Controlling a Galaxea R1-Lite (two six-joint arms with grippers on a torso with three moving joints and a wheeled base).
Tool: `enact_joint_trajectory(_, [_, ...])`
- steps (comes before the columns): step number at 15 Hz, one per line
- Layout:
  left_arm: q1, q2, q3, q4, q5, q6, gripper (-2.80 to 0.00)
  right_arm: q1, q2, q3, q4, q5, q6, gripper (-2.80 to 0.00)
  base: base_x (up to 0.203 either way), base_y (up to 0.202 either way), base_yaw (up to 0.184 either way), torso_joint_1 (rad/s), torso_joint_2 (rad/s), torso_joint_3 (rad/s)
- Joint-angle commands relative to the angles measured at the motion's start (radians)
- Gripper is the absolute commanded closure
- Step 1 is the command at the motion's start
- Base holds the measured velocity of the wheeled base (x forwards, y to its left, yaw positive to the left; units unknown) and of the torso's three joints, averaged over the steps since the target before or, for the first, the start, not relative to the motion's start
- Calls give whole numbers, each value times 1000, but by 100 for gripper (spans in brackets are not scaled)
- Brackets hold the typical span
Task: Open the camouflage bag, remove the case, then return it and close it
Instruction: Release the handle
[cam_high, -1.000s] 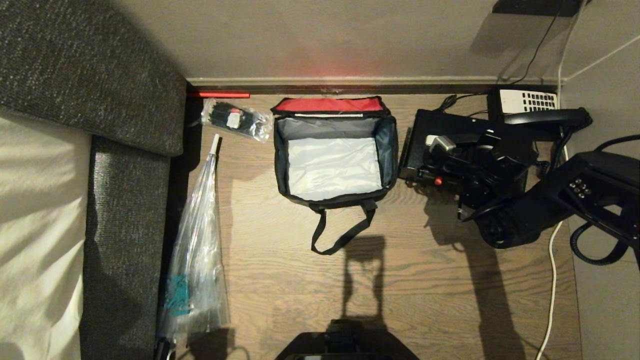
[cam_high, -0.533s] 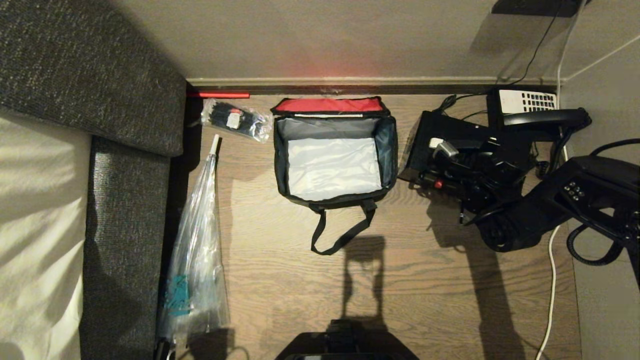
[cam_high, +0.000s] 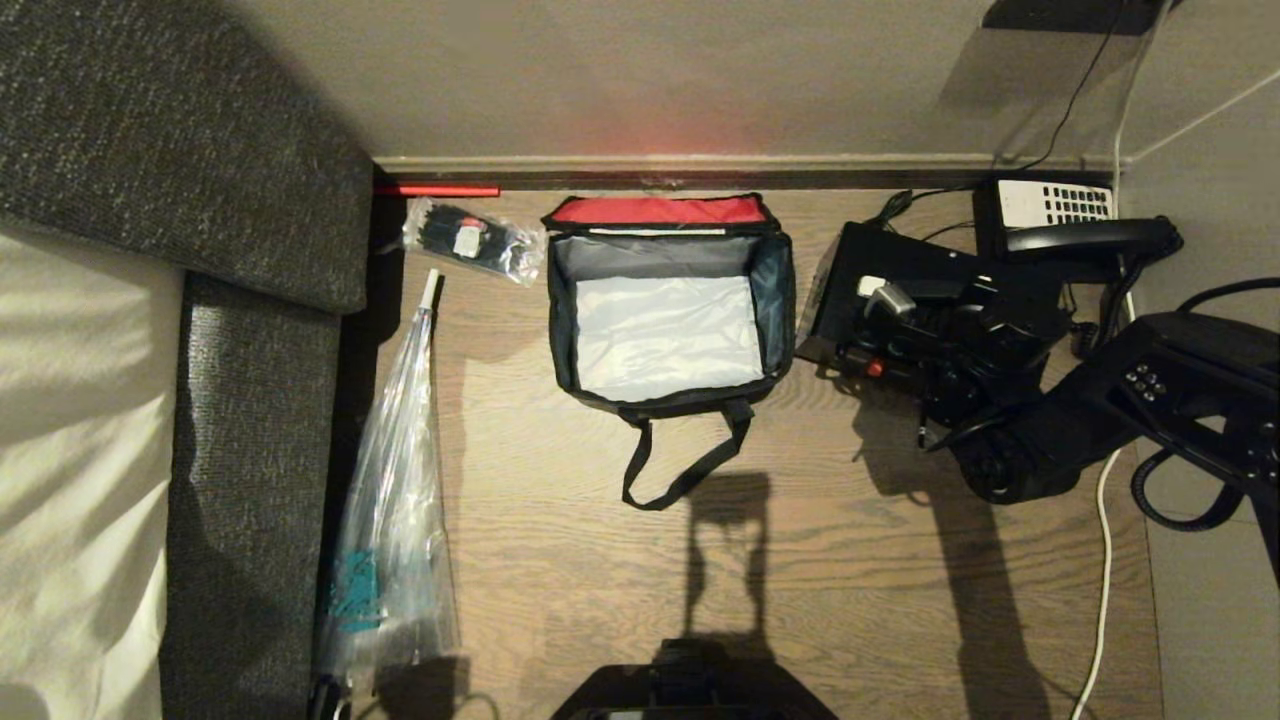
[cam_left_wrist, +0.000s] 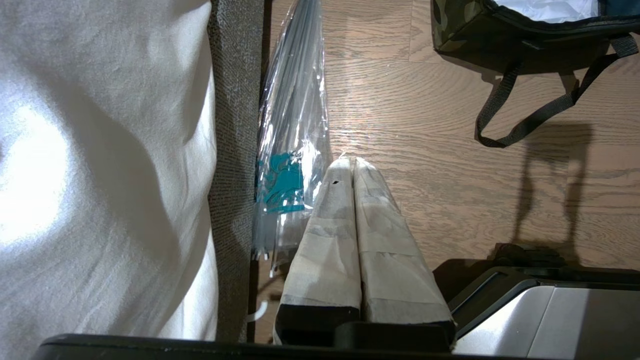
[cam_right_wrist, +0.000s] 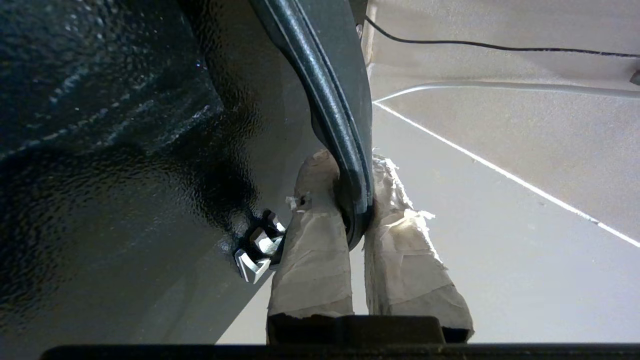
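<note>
The right gripper (cam_right_wrist: 356, 200) is pinching the case's (cam_high: 900, 290) black handle (cam_right_wrist: 330, 100) between its taped fingers (cam_right_wrist: 315, 240), clamped tight on it. The case is sitting just right of the camouflage bag (cam_high: 670, 310), which is lying open with its red-lined lid (cam_high: 655, 210) flipped back. The left gripper (cam_left_wrist: 352, 170) is hanging closed and empty, nearer the robot than the bag, beside a clear plastic umbrella (cam_left_wrist: 292, 150).

The right arm (cam_high: 1150, 400) is covered in black housing with small screws; the fingers (cam_left_wrist: 325, 220) are wrapped in beige tape.
</note>
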Motion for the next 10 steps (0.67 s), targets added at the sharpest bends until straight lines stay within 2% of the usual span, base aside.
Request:
enact_joint_trajectory(1, [0,1,1,0,1,0,0,0,6,4,-8,-2,-9,0,0,0,0,0,0,0])
enact_joint_trajectory(2, [0,1,1,-1,1,0,0,-5,6,4,-8,-2,-13,-280,0,0,0,0,0,0])
enact_joint_trajectory(7, [0,1,0,0,1,0,0,-7,1,21,-8,-2,-3,-280,0,0,0,0,0,0])
enact_joint_trajectory(10, [0,1,0,-1,1,0,0,-4,-46,85,-8,5,0,-280,0,0,0,0,0,0])
